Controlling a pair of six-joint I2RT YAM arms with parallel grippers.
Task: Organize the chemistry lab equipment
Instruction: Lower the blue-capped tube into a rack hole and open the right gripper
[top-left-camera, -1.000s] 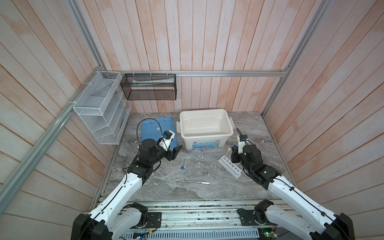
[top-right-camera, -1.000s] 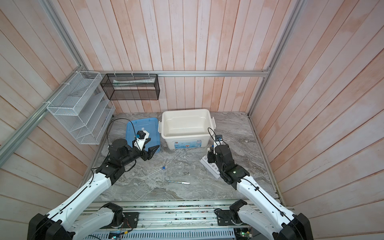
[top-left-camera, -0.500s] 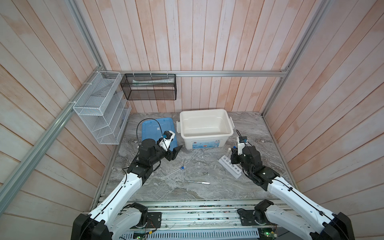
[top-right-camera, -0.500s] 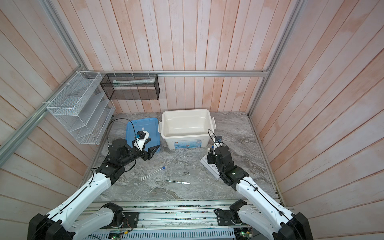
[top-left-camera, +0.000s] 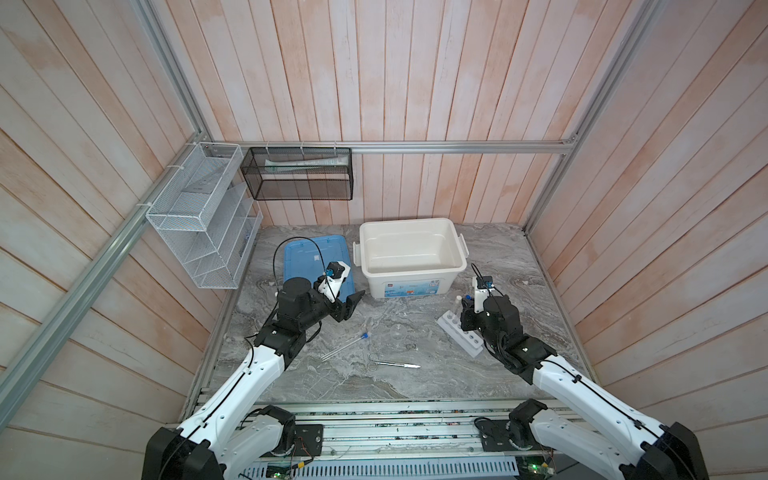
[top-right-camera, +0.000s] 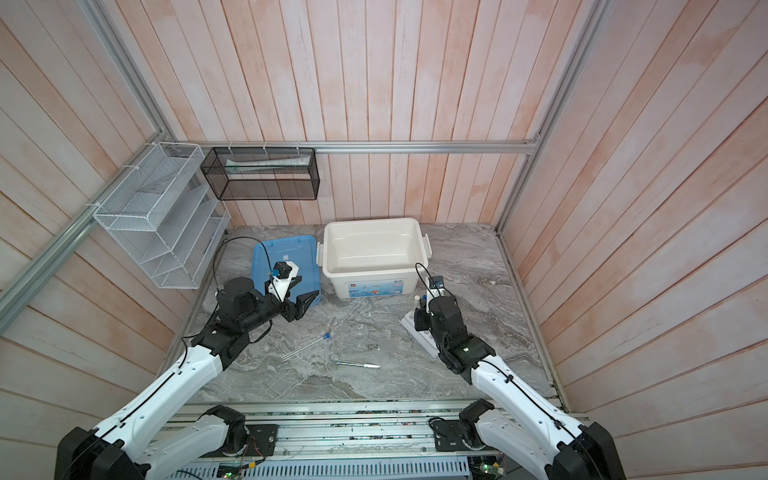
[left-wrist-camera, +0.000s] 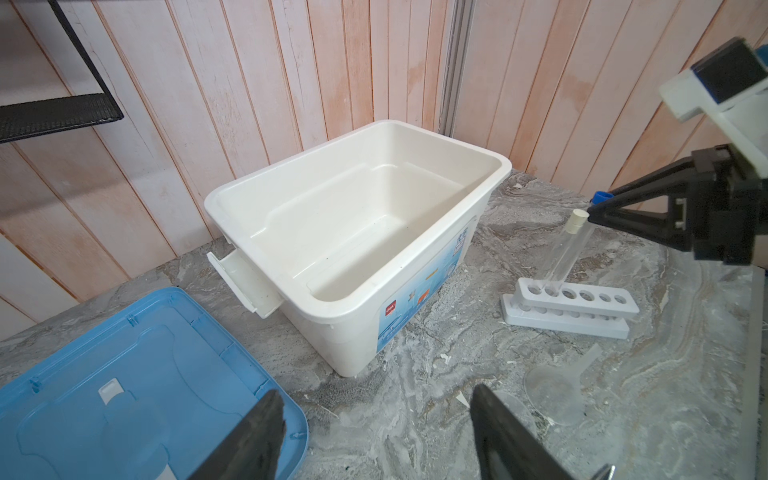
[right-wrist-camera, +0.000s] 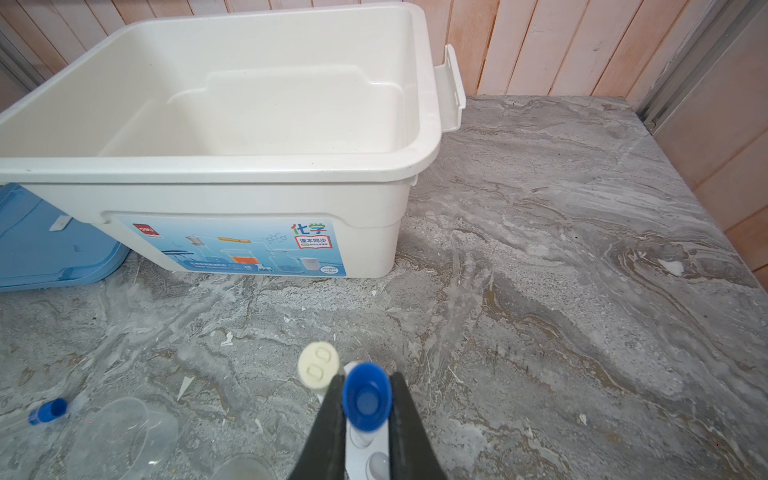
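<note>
In front of the bin's (top-left-camera: 409, 272) right corner, the right gripper (right-wrist-camera: 366, 380) pinches a blue-capped tube (right-wrist-camera: 368, 405) over the rack (top-left-camera: 457, 332), beside the white-capped tube (left-wrist-camera: 570, 245). The left gripper (top-left-camera: 348, 306) hangs wide open at the lid's (top-left-camera: 328, 249) near corner. Scissors (top-left-camera: 372, 360) and a loose tube (top-left-camera: 345, 347) lie mid-table.

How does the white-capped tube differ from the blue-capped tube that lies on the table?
Cap: the white-capped tube has a white stopper; the blue-capped tube has a blue one. Pose: the white-capped tube stands tilted in a hole of the white rack; the blue-capped tube lies flat on the table. Both are thin, clear tubes.
</note>
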